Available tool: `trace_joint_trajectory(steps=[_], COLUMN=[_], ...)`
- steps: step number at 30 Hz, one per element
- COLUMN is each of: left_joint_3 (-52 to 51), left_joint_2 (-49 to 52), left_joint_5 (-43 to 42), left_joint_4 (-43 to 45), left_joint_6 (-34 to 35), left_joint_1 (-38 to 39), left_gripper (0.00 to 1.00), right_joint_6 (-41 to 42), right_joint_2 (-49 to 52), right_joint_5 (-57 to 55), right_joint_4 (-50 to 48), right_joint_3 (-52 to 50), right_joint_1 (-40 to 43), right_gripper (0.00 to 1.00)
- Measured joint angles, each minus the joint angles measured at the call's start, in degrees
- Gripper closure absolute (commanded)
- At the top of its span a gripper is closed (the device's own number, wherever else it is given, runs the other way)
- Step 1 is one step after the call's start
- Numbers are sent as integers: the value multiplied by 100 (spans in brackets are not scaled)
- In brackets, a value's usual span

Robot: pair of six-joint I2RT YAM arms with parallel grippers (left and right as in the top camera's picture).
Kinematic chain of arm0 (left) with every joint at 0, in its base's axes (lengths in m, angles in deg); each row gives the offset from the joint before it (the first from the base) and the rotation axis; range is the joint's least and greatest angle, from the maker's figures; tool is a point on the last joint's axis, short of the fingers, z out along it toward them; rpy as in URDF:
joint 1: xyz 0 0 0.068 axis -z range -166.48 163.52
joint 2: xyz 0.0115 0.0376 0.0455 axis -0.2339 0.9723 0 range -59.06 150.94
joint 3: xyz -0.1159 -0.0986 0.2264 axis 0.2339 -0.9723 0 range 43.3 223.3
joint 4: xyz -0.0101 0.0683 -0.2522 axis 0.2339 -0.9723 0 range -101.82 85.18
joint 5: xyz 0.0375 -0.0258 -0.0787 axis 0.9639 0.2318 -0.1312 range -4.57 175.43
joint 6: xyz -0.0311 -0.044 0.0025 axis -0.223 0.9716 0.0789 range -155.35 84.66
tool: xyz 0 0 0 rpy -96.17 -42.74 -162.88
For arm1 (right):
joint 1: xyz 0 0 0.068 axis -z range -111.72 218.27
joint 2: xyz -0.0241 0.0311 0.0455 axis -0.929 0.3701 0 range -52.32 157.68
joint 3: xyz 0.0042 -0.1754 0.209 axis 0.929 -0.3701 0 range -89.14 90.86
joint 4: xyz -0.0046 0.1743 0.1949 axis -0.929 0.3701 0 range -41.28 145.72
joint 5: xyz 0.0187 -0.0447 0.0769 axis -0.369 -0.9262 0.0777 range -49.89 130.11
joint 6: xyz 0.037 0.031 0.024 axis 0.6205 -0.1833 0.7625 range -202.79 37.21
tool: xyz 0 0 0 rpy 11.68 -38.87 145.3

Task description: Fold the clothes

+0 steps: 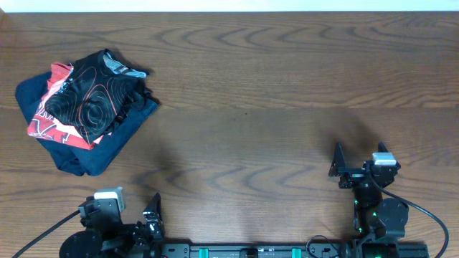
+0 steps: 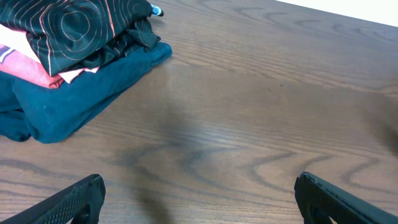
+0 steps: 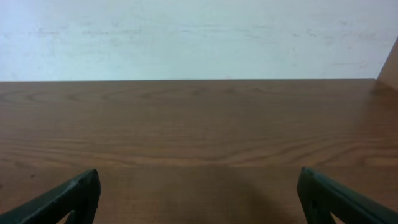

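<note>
Black wavy-lined garment (image 1: 97,97) is lying on the pink shirt (image 1: 44,127), looking soft and light. You are wanting a loose edge; your left gripper (image 2: 198,186) and right gripper (image 3: 199,180) are sitting wide apart.

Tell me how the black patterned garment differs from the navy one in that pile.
The black garment carries fine red and white contour lines; the navy garment is plain. The black garment lies on top, the navy garment at the bottom, a salmon-pink shirt between them. The black garment is bunched; the navy garment spreads wider and flatter. Both are dark fabric in one pile.
</note>
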Motion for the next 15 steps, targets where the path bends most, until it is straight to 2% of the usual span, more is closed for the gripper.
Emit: trace_joint_trajectory(steps=[15], left_joint_3=[0], left_joint_2=[0], left_joint_5=[0], left_joint_4=[0], left_joint_6=[0], left_joint_1=[0], left_gripper=[2], right_joint_6=[0], right_joint_2=[0], right_joint_5=[0], right_joint_4=[0], right_joint_3=[0], right_joint_1=[0], right_gripper=[1])
